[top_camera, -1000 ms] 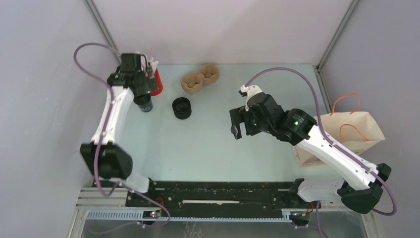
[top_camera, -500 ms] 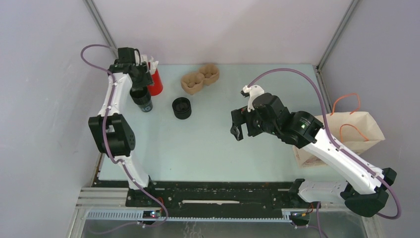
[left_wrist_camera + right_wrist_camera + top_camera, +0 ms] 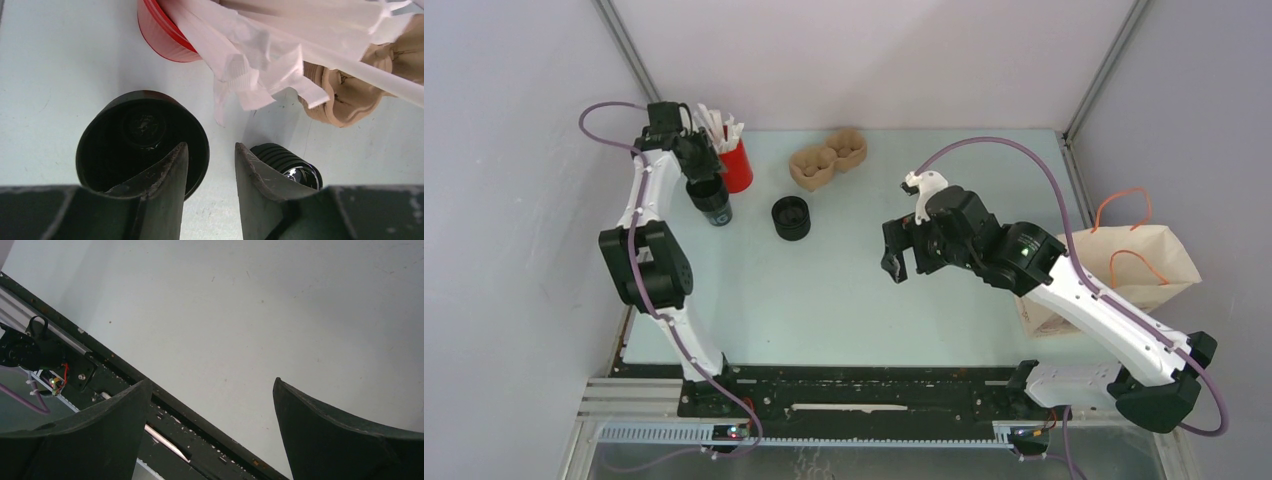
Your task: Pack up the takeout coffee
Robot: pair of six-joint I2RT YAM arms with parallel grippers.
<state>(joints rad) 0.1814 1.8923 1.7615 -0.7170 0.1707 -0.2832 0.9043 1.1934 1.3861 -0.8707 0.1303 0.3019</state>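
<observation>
The desk [image 3: 844, 300] is a smooth, pale green-blue top. Plain grey walls [image 3: 504, 220] stand on the left, the far side and the right. Thin metal posts [image 3: 629, 50] run up the far corners. A black rail [image 3: 864, 392] runs along the near edge.

At the far left, the left arm reaches out over the takeout coffee [image 3: 717, 209]. The coffee is a small black cup with no lid on. It stands up straight on the desk in the far left part. The left end effector [image 3: 210, 146] has its two fingers close together, with a thin strip of bare desk showing between them. One finger [image 3: 165, 175] lies across the right side of the cup's open mouth. It is hard to tell if it touches the cup.

Just beyond the coffee is a red cup [image 3: 737, 172] full of white paper sticks [image 3: 722, 126]. To the right is a squat black round piece [image 3: 791, 217]. Farther back lies a brown cardboard cup holder [image 3: 827, 160].

In the middle right, the right end effector [image 3: 212, 384] hangs over bare desk. Its fingers are spread wide with nothing between them.

At the right edge lies a brown paper bag [image 3: 1139, 262] with orange string handles [image 3: 1119, 205]. It is well apart from the coffee.
</observation>
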